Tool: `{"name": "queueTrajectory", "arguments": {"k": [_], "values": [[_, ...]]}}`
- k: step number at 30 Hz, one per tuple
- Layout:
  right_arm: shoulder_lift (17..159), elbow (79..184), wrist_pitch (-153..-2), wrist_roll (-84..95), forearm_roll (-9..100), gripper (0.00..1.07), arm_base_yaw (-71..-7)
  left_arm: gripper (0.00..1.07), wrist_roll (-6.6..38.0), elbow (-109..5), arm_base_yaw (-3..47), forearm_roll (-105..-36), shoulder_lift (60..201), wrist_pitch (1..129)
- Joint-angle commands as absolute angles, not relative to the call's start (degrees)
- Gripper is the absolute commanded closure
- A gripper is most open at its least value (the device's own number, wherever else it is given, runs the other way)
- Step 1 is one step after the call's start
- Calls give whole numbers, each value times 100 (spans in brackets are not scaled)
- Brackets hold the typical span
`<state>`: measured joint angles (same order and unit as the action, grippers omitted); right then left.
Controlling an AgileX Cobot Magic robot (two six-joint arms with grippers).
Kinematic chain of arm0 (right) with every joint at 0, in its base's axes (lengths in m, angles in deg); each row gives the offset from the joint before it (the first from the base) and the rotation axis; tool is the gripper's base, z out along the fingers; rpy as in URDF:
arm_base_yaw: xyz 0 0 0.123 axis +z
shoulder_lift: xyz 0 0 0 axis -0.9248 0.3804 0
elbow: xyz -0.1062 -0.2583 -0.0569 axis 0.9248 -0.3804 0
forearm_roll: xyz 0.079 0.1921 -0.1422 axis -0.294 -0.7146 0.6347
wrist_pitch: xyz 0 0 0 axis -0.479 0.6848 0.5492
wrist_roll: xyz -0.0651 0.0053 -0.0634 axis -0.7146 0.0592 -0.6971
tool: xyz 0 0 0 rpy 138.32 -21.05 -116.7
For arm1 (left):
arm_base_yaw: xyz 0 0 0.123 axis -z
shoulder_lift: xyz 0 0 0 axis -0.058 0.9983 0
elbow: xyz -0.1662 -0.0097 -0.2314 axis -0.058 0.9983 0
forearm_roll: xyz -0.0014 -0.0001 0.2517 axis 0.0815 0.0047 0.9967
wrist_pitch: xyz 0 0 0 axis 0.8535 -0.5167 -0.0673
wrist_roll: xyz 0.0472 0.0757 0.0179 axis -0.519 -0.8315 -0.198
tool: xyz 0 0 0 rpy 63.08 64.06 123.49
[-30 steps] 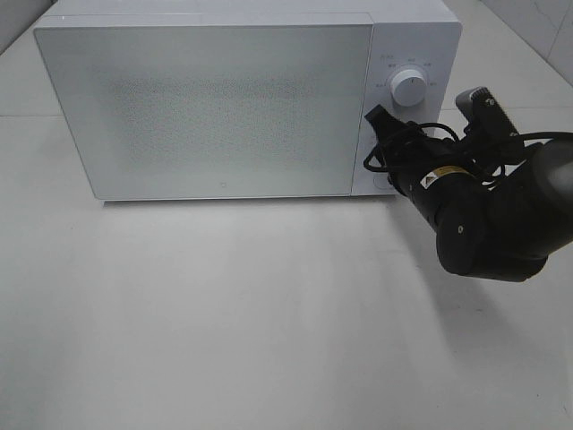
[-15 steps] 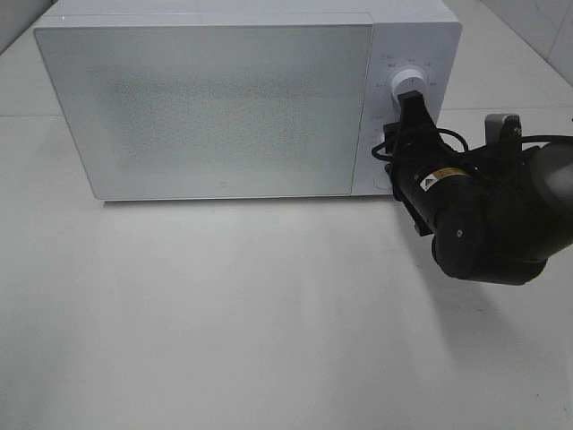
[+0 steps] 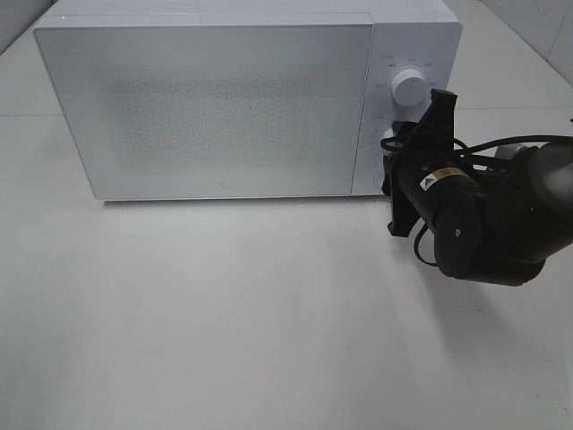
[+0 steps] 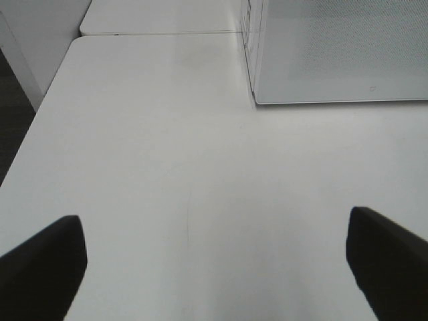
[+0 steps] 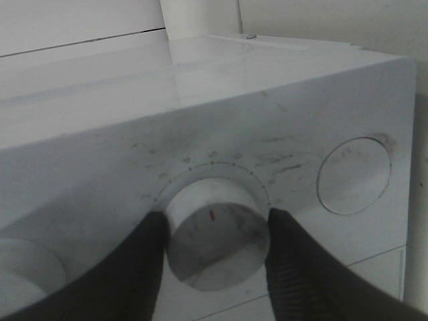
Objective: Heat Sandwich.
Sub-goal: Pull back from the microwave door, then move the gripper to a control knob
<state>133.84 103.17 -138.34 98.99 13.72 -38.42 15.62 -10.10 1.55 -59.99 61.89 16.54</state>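
Now: right gripper [image 5: 215, 226] pinching lower dial [image 5: 214, 253] on microwave [image 3: 224, 98] panel, one finger each side. Left gripper [image 4: 215, 264] spread wide above table [image 4: 167, 134], holding nothing. Door [image 3: 206, 54] shut; sandwich not visible.

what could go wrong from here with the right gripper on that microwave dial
1. The right gripper pinches the smooth round dial by its sides; the fingers could slip while turning, leaving the setting off.
2. The round button sits close beside one finger; a drift might press it.
3. The microwave door is shut and frosted, so no sandwich is visible; it may run empty.
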Motion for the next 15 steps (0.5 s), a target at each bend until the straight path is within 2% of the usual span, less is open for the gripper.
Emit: {"name": "queueTrajectory", "arguments": {"k": [1,15], "values": [[13269,10443,-14344,10157,1189,94,-3894,5,1590,-998,132,-6027,6051,1695],[13269,10443,-14385,10140,1200,91,-3894,5,1590,-998,132,-6027,6051,1695]]}}
